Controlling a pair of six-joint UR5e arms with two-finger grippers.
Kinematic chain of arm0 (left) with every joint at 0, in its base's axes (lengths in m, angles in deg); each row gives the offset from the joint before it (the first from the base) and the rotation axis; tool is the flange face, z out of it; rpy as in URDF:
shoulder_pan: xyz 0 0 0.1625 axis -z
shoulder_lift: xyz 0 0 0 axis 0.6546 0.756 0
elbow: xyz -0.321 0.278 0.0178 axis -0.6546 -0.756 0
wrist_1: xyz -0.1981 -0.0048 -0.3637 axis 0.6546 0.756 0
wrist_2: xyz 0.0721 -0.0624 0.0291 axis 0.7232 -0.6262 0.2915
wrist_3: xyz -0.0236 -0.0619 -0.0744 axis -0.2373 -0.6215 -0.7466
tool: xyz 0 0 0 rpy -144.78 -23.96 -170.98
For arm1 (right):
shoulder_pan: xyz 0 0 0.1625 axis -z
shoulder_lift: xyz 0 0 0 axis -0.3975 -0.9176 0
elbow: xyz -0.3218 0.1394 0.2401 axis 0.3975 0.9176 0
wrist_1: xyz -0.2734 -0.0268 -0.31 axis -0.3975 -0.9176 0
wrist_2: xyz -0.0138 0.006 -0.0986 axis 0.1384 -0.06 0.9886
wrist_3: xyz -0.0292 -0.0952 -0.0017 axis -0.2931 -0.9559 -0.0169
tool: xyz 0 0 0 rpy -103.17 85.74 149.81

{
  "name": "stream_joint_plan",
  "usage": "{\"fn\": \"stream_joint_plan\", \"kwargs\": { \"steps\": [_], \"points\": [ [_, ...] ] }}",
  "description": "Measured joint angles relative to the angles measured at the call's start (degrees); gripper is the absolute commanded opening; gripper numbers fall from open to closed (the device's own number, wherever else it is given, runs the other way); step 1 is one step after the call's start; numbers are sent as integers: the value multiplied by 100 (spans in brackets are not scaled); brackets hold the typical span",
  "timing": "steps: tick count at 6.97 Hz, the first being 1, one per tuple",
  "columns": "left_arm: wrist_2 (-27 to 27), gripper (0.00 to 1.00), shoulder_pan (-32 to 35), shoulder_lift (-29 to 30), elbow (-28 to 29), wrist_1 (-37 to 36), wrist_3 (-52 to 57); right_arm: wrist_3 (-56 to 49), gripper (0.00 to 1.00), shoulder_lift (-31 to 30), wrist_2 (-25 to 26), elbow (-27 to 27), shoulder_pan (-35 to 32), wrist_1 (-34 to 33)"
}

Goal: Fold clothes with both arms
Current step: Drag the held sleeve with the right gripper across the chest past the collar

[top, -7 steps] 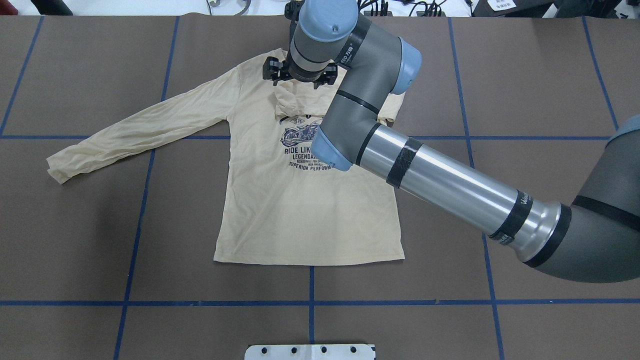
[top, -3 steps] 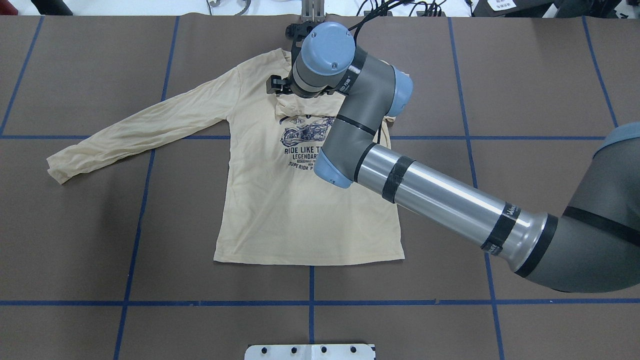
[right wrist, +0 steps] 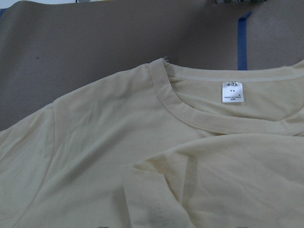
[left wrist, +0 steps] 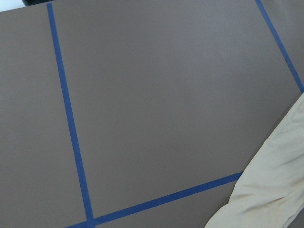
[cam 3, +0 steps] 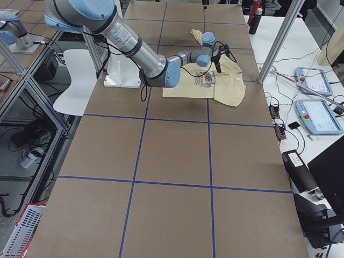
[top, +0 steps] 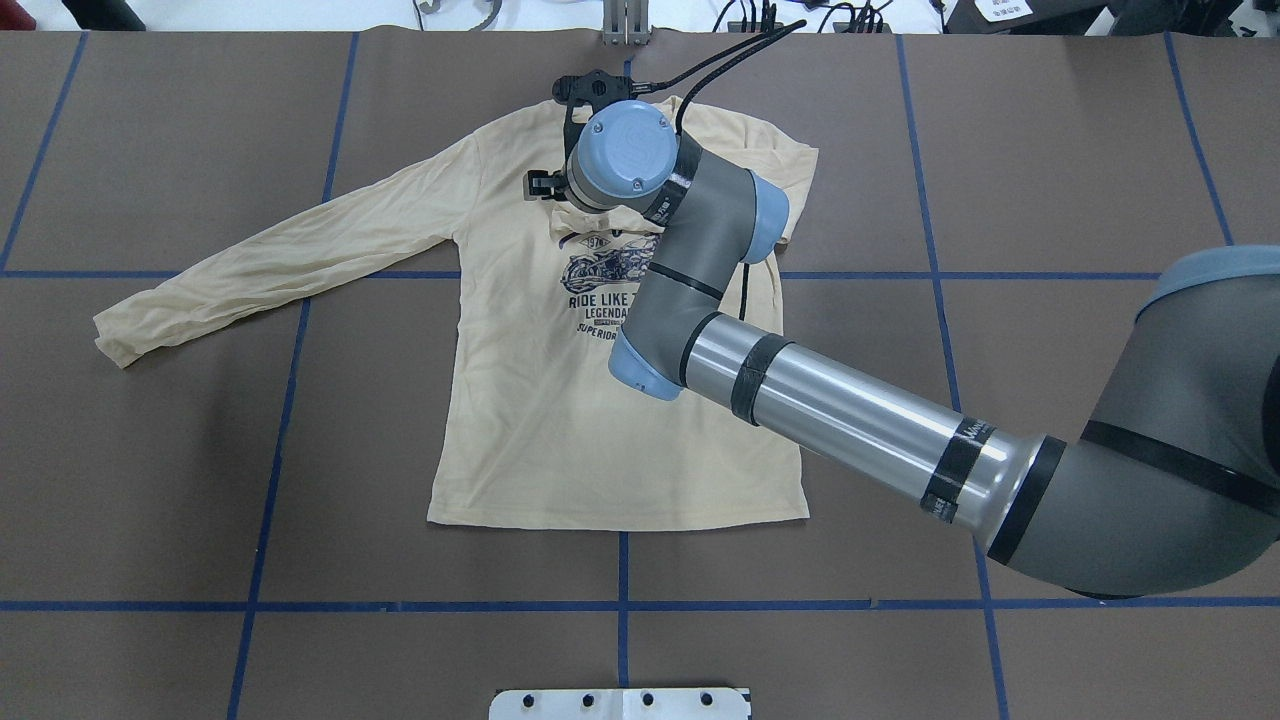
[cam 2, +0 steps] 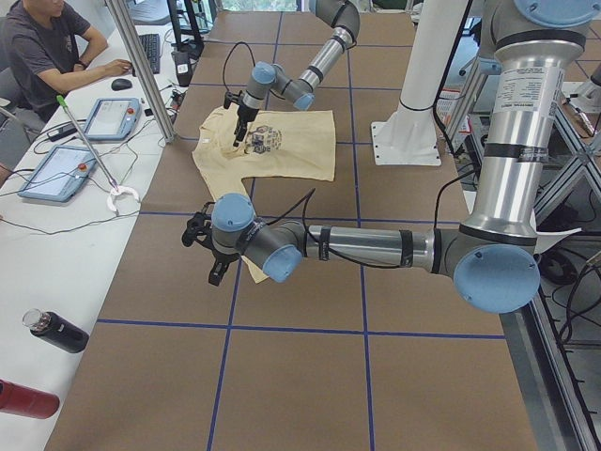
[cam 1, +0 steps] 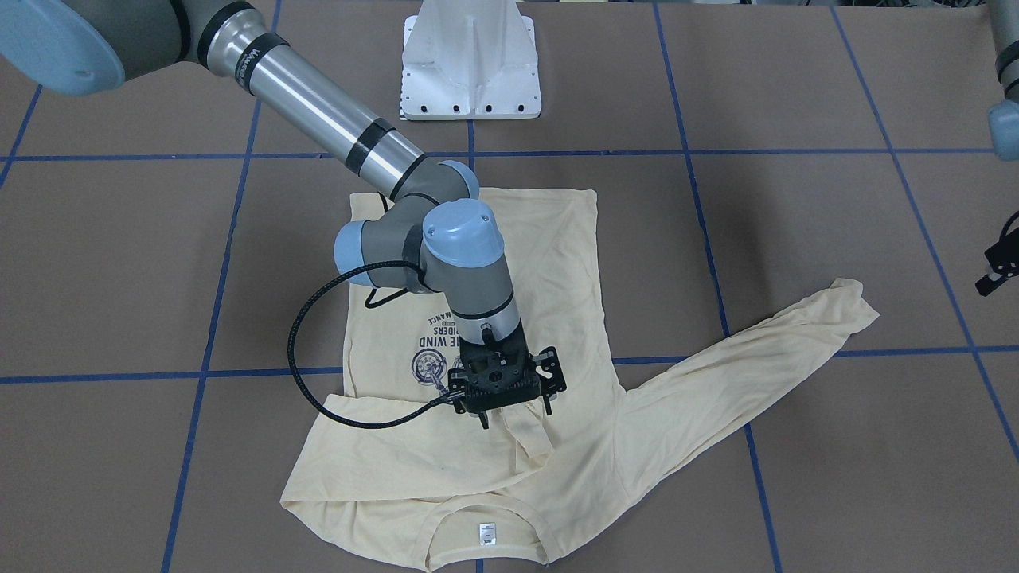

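The cream-yellow shirt (top: 560,430) lies flat, print side up, with its navy print (top: 600,285) on the chest and its collar toward the far edge. One sleeve (top: 270,260) stretches out on the robot's left. The other sleeve is folded across the chest (cam 1: 414,469). My right gripper (cam 1: 503,410) hangs just above the chest below the collar, and the cuff (cam 1: 532,438) rises up to it, but it is still open over the cuff. The right wrist view shows the neck tag (right wrist: 232,92) and the cuff (right wrist: 147,199). My left gripper (cam 2: 205,249) hovers near the outstretched sleeve's end (left wrist: 270,190); it is open.
Blue tape lines (top: 620,605) cross the brown table. The white pedestal (cam 1: 471,60) stands at the robot's side. A side desk with tablets (cam 2: 66,160), bottles (cam 2: 56,331), a metal post (cam 2: 141,66) and a seated person (cam 2: 47,47) runs along the far edge.
The right arm's wrist has come down lower and shifted a little toward the robot over the chest. The shirt's shoulder on the robot's right now shows from under the arm.
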State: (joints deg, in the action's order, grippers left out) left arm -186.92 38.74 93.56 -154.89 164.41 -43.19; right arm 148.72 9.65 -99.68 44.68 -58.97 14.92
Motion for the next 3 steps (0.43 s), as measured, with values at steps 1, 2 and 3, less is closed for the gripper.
{"fn": "stream_joint_plan", "kwargs": {
  "steps": [1, 2, 3],
  "points": [
    [-2, 100, 0, -6, 0, 0, 0, -13, 66, 64, 35, 117, 8, 13],
    [-4, 100, 0, -14, 0, 0, 2, -21, 60, 150, 46, 227, 17, 17],
    [-2, 100, 0, -19, 4, 0, 6, -27, 61, 196, 48, 300, 24, 19]
  ]
}}
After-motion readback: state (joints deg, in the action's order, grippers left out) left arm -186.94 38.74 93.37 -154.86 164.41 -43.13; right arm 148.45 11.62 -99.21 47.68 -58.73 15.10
